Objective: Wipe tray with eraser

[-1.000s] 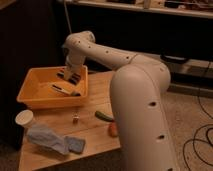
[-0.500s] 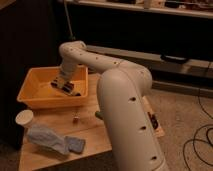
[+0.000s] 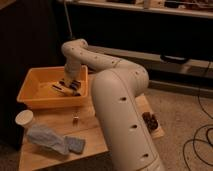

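Eraser lies in tray by tool; tool's grip cannot be told.

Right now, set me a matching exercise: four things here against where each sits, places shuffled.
Things: 1 gripper; 2 tray; 3 white cup; 4 blue pad.
Places: A near the table's front edge; B at the back of the table; C inside the tray, by the eraser; D just in front of the tray's corner.
Pairs: 1-C, 2-B, 3-D, 4-A.
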Robot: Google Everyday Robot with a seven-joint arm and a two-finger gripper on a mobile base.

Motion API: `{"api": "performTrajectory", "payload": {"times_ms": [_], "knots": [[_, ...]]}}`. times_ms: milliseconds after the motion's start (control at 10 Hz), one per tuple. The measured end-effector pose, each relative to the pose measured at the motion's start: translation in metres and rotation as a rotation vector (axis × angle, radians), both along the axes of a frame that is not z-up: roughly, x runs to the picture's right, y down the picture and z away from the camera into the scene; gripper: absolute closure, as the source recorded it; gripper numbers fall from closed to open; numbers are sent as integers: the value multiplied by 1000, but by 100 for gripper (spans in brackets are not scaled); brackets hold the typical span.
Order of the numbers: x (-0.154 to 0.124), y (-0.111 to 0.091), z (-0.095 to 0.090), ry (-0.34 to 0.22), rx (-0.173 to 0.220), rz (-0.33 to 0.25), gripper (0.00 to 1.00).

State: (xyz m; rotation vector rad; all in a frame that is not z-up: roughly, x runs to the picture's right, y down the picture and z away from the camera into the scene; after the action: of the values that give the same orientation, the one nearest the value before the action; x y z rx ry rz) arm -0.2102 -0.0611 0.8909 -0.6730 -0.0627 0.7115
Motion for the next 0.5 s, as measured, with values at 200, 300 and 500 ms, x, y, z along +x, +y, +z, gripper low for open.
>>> {"api": "performTrajectory", "payload": {"times_ms": [200,300,500], "knots": [[-10,-20,10,15,5,15,100],[-21,-28,9,6,10,10,100],[-39,-26,0,-22,14,-17,100]]}}
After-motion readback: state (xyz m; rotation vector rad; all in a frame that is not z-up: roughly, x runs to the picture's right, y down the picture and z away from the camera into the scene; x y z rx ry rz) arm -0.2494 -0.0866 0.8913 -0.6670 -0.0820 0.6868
